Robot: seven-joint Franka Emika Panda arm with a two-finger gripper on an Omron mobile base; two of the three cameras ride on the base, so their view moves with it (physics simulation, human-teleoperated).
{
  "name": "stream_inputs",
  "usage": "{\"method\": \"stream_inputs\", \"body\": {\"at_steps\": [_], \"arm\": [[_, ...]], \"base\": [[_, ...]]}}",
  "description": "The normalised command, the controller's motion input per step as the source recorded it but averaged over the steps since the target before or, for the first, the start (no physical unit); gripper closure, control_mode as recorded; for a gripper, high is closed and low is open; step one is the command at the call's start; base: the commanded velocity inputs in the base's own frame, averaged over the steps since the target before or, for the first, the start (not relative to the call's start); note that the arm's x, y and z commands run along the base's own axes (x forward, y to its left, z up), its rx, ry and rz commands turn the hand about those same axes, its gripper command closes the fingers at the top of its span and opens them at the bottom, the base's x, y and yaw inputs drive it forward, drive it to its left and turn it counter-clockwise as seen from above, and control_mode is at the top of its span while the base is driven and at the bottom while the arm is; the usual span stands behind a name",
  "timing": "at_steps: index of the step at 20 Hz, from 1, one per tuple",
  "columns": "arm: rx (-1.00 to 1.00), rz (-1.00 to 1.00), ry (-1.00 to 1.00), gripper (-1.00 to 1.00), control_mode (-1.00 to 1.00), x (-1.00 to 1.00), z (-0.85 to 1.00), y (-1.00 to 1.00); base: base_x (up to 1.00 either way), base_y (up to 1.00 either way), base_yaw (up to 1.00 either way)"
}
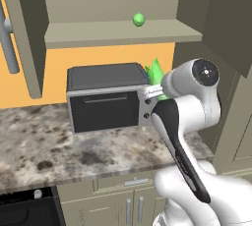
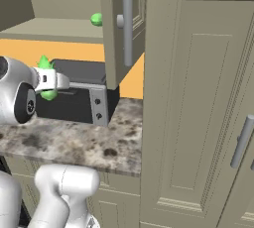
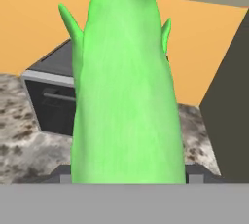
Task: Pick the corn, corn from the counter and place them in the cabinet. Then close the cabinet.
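Above the counter (image 1: 44,136), by the right end of the toaster oven (image 1: 106,97), my claw (image 3: 127,177) held one green corn (image 3: 124,86). My two fingers pressed on its sides, and its pointed tip stuck up past my hand. I held it in the air, not touching the stone top. The other corn (image 1: 139,20) lay on the low shelf of the cabinet (image 1: 123,32), near the shelf's front edge and toward its right end. Both cabinet doors stood open. One door (image 2: 121,28) with its long grey handle (image 2: 127,19) hung over the right end of the counter, just beside the toaster oven.
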Motion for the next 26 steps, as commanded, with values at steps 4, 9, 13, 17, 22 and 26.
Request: {"method": "stream_inputs", "body": {"at_steps": [4, 9, 13, 17, 22, 26], "arm": [[0.01, 0.0, -0.16, 1.0, -1.0, 0.24, 1.0, 0.07], [0.0, 0.0, -0.25, 1.0, -1.0, 0.61, 0.85, 0.16], [0.0, 0.0, -0.24, 1.0, -1.0, 0.86, 0.64, 0.24], [0.0, 0.0, -0.07, 1.0, -1.0, 0.99, 0.36, 0.37], [0.0, 0.0, 0.0, 1.0, -1.0, 1.0, 0.0, 0.59], [0.0, 0.0, 0.0, 1.0, -1.0, 1.0, 0.0, 0.46]], "base": [[0.0, 0.0, 0.0], [0.0, 0.0, 0.0], [0.0, 0.0, 0.0], [0.0, 0.0, 0.0], [0.0, 0.0, 0.0], [0.0, 0.0, 0.0]]}}
